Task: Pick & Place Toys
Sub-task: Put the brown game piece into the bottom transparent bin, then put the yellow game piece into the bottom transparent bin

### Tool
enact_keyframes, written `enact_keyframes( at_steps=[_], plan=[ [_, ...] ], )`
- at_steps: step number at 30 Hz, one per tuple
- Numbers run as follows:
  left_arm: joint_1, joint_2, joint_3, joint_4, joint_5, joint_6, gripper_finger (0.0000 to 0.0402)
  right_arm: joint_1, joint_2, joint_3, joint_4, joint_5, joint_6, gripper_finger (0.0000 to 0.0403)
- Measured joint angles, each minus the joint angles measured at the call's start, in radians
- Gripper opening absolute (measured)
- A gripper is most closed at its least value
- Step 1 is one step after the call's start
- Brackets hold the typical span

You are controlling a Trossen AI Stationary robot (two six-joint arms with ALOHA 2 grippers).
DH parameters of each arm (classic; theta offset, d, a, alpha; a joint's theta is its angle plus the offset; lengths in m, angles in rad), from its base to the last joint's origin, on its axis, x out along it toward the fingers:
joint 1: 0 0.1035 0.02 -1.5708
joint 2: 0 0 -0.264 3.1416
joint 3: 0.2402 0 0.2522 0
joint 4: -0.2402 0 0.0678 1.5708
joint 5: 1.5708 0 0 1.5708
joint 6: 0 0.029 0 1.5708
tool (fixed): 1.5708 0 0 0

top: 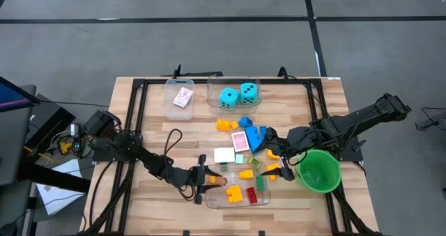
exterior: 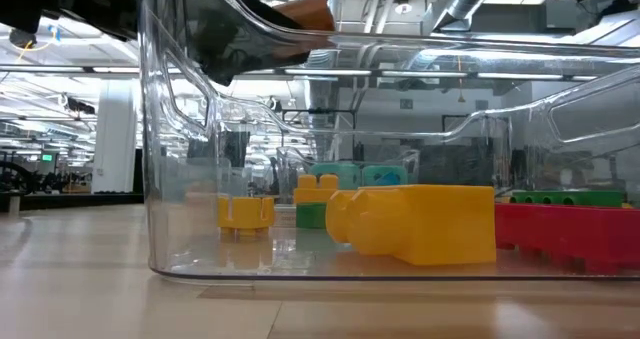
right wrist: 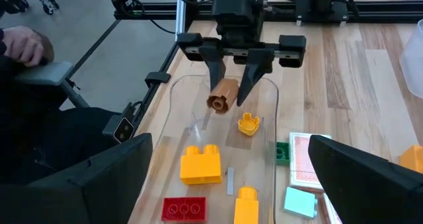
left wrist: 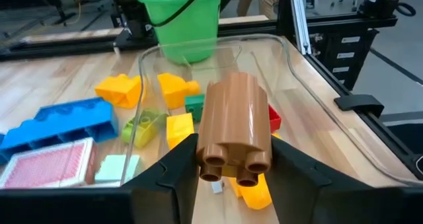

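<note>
Left gripper (top: 212,181) hangs over the left end of the clear tub (top: 268,200) at the front edge of the wooden table (top: 153,131), fingers clenched on a brown round-studded brick (left wrist: 234,128), held above the tub floor, not touching it. Inside the tub: yellow two-stud brick (right wrist: 201,163), small yellow crown-shaped piece (right wrist: 248,123), red flat brick (right wrist: 185,209), another yellow brick (right wrist: 245,205), green brick at the tub's far wall (right wrist: 282,152).

Right gripper (top: 277,161) sits just behind the tub's right end, fingers spread wide, nothing in them, beside the green bucket (top: 319,170) near the right edge.

Mid-table, loose: blue bricks (top: 255,134), orange brick (top: 224,125), pink-backed card (top: 240,141), white card (top: 224,155), pale green brick (top: 240,159).

Back edge: second clear tub (top: 233,105) with two cyan dotted dice (top: 239,94); to its left a smaller clear tub (top: 171,104) with one pink card (top: 183,97).

A person's hand (right wrist: 23,44) shows off the table in the right wrist view.
</note>
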Motion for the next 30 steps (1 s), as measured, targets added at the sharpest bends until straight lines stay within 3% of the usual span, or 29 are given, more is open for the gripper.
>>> enact_keyframes(
  at_steps=[4,17,30],
  plan=[
    [0.0,0.0,0.0,-0.007,-0.001,-0.013,0.0144,0.0,0.0,0.0,0.0,0.0,0.0,0.0397],
    [0.0,-0.001,0.0,-0.006,-0.002,-0.005,0.0242,0.0,0.0,0.0,-0.004,0.0,0.0,0.0397],
    [0.0,-0.001,0.0,0.001,-0.002,0.019,0.0233,0.0,0.0,0.0,-0.007,0.0,0.0,0.0397]
  ],
)
